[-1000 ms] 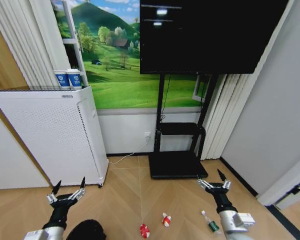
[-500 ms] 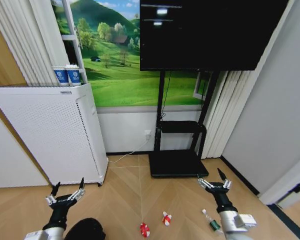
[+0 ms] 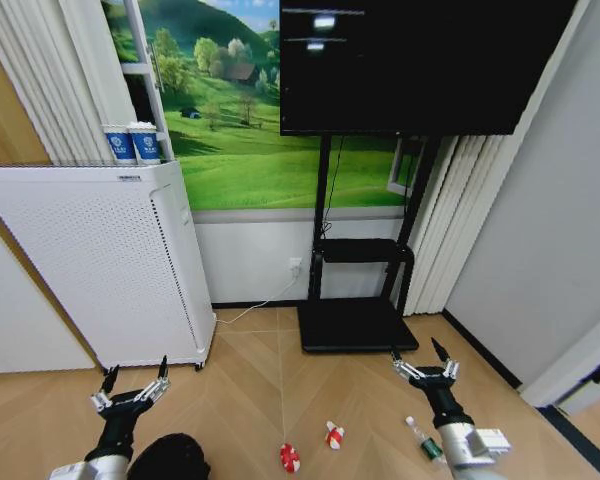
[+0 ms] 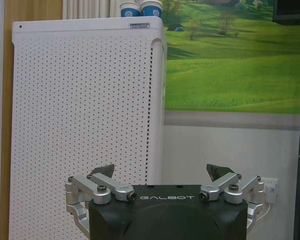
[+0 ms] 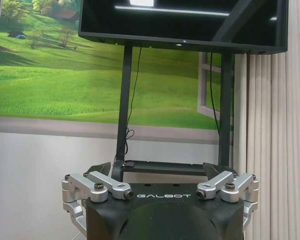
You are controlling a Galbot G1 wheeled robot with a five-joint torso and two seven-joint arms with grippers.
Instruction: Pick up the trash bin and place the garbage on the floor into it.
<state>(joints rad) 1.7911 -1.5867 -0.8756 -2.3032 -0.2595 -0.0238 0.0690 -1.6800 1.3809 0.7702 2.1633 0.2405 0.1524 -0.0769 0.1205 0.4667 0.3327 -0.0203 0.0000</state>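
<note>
The black trash bin [image 3: 170,457] peeks in at the bottom edge of the head view, just right of my left arm. On the parquet floor [image 3: 250,385] lies the garbage: two crumpled red-and-white items [image 3: 289,459] [image 3: 333,437] and a small clear bottle with a green label [image 3: 421,440]. My left gripper [image 3: 132,385] hangs open above the floor, up and left of the bin, holding nothing. My right gripper [image 3: 420,360] is open too, empty, above and slightly behind the bottle. Both grippers [image 4: 161,172] [image 5: 159,167] point forward at the wall.
A white perforated appliance [image 3: 100,260] stands at the left with two blue-and-white cups [image 3: 132,143] on top. A black TV stand [image 3: 355,325] with a large screen [image 3: 420,60] is straight ahead. White walls close in on the right.
The whole head view has shifted slightly, so the camera moved. Both grippers stay open and hold about the same pose.
</note>
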